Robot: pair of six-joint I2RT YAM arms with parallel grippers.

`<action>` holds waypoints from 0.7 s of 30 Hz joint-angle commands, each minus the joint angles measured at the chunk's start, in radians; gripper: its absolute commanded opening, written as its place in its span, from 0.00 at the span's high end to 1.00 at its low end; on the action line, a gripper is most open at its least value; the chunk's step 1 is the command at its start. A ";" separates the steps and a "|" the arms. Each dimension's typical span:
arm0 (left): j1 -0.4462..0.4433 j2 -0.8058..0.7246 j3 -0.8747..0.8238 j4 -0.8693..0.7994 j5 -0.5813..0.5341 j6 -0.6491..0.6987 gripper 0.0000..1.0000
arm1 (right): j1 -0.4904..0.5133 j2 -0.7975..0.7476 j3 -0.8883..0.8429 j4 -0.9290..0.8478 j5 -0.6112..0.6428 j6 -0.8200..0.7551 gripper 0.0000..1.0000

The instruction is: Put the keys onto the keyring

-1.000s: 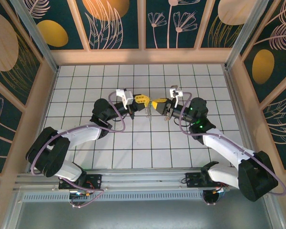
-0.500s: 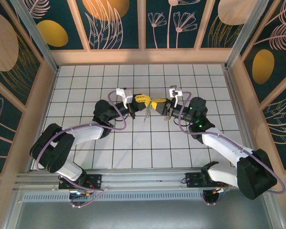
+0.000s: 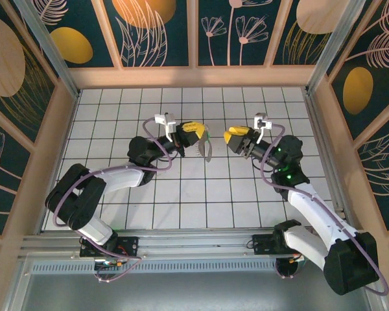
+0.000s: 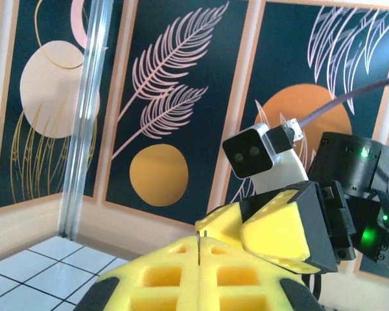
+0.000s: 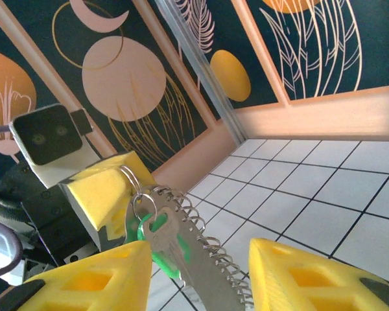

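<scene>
Keyring of thin grey metal with a jagged edge (image 3: 205, 148) hangs in the air above the white tiled bench (image 3: 181, 201). Its top is pinched between the yellow foam pads of the left pincer (image 3: 196, 135), which is clamped on it. In the left wrist view, a thin wire stands up from the seam between the 2 pads. The small silver key with a bright green plastic piece behind it dangles from a small round loop just below those pads, lying against the keyring. Further right, the right pincer (image 3: 233, 138) is near the keyring but apart from it. Its 2 yellow fingers are spread, with nothing gripped between them.
</scene>
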 commanded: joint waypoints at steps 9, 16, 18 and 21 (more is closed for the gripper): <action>-0.009 0.061 0.061 0.123 -0.060 -0.246 1.00 | -0.004 0.150 0.078 0.322 -0.053 0.222 0.43; -0.017 0.106 0.094 0.128 -0.075 -0.300 1.00 | 0.031 0.220 0.106 0.404 -0.061 0.256 0.43; -0.021 0.132 0.103 0.133 -0.088 -0.315 1.00 | 0.039 0.235 0.110 0.415 -0.057 0.256 0.43; -0.022 0.154 0.111 0.159 -0.088 -0.336 1.00 | 0.050 0.256 0.116 0.434 -0.059 0.263 0.44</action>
